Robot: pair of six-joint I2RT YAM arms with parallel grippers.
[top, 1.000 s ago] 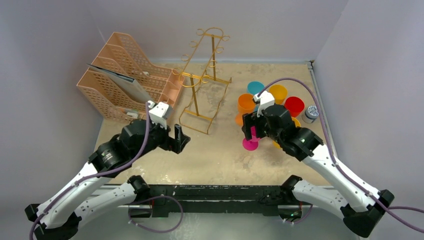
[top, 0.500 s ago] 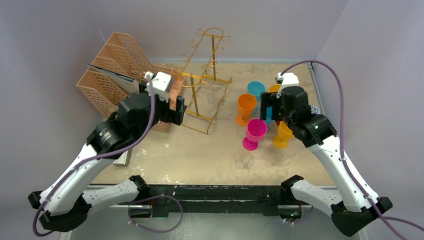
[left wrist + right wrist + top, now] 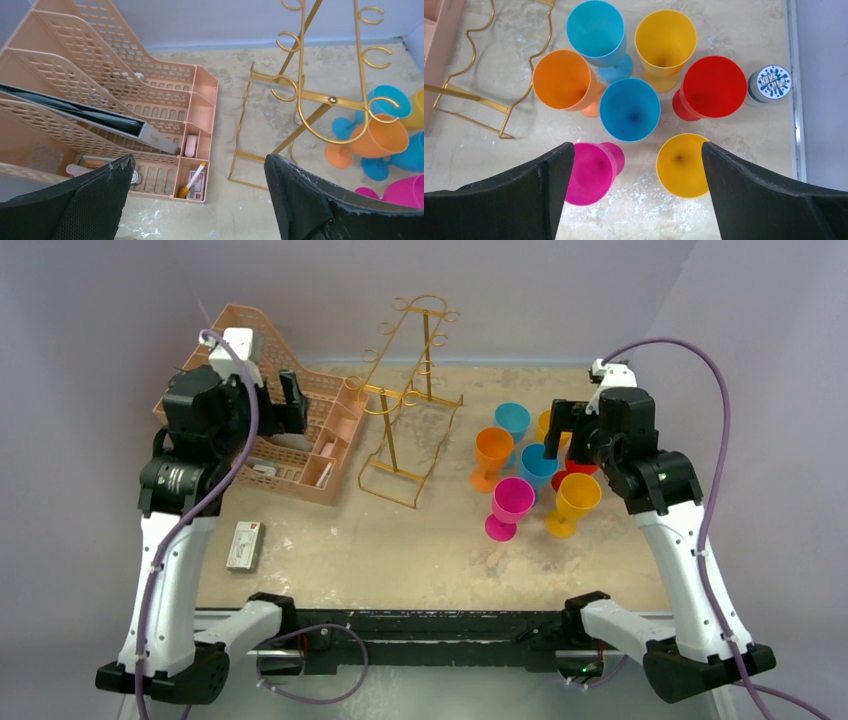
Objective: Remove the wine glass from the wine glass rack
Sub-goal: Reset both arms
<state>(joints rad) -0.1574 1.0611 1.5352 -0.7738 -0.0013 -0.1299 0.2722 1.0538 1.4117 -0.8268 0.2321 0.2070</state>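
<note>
Though lower before, both arms (image 3: pixel 165 580) (image 3: pixel 690 560) aloft.

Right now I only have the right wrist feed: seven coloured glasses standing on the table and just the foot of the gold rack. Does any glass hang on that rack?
Observer: No. In the left wrist view the wine glass rack has only bare hooks.
Operator: Where is the left gripper?
Observer: The left gripper is raised beside the peach file organizer, jaws wide apart, holding nothing.
Operator: Anything else over there?
Observer: A small flat box lies on the table near its left edge.
</note>
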